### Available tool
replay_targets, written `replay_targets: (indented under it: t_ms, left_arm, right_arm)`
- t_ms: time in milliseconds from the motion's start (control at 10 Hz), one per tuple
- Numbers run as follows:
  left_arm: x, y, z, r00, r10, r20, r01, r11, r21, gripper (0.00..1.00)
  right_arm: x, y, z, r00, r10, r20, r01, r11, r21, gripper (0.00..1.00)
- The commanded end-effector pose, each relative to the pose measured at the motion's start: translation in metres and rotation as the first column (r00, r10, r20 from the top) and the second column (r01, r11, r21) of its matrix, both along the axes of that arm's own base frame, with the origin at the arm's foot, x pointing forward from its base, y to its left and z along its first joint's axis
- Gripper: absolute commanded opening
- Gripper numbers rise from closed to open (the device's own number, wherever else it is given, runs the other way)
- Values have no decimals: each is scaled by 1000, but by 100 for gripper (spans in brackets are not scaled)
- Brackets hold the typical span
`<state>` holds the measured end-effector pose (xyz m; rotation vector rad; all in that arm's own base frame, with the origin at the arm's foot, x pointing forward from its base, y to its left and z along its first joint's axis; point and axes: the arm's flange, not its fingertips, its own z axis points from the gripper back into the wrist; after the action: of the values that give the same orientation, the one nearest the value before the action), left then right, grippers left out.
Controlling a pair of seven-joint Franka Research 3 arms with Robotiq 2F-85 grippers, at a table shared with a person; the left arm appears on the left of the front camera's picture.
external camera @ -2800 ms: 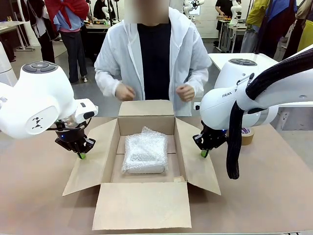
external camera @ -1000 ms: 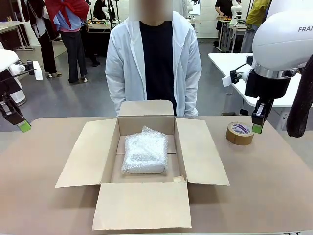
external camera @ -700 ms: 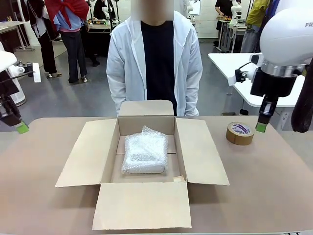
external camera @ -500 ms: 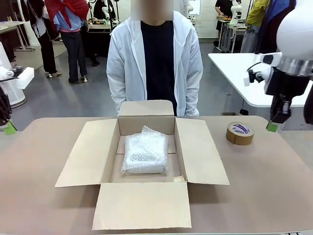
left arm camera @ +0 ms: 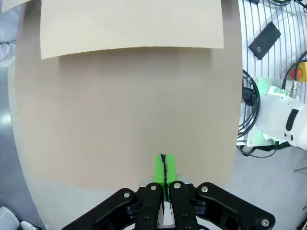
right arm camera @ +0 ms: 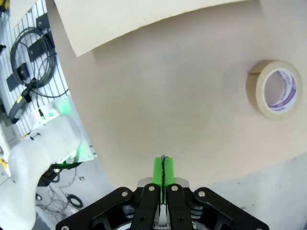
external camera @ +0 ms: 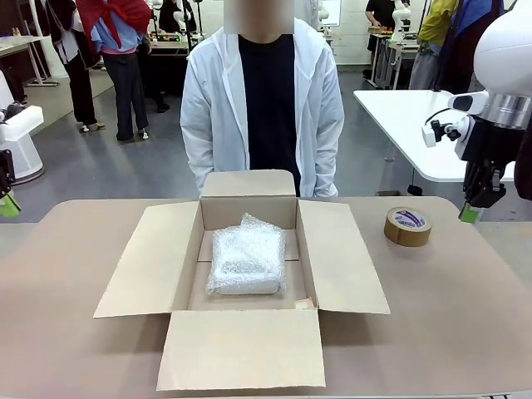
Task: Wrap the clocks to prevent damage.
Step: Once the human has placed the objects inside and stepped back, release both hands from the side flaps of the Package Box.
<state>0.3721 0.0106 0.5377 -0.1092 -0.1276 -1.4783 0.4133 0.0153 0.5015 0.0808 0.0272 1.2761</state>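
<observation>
table (external camera: 449, 320): tan, rounded edge | cardboard box (external camera: 241, 357): flaps open, well ahead of jaws of left gripper (left arm camera: 164, 162) | tape roll (external camera: 407, 227): flat, ahead-right of jaws of right gripper (right arm camera: 163, 163)

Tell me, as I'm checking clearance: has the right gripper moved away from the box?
Yes. The right gripper has moved rightward, from beside the box's right flap to beyond the tape roll.

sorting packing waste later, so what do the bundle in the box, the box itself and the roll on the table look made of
The bundle: whitish translucent bubble wrap, seemingly plastic; dimpled, glossy surface.
The box: brown cardboard, matte, creased flaps.
The roll: brown tape, paper or film unclear; printed whitish core.
</observation>
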Motion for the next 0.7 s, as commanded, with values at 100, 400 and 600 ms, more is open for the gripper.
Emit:
replay_targets:
  t_ms: [100, 400, 600]
  left_arm:
    - [-7, -4, 1, 1000, -3, 8, 3, 1000, 24, 1]
    - [11, 6, -7, 996, -85, -6, 84, 992, -91, 1]
    - [24, 30, -15, 981, -190, 42, 194, 937, -290, 1]
  right_arm:
    - [-6, 0, 2, 1000, 11, 7, -11, 1000, 0, 1]
    - [7, -12, -4, 997, 72, 17, -74, 993, 96, 1]
    - [14, -42, -10, 988, 154, 32, -156, 930, 332, 1]
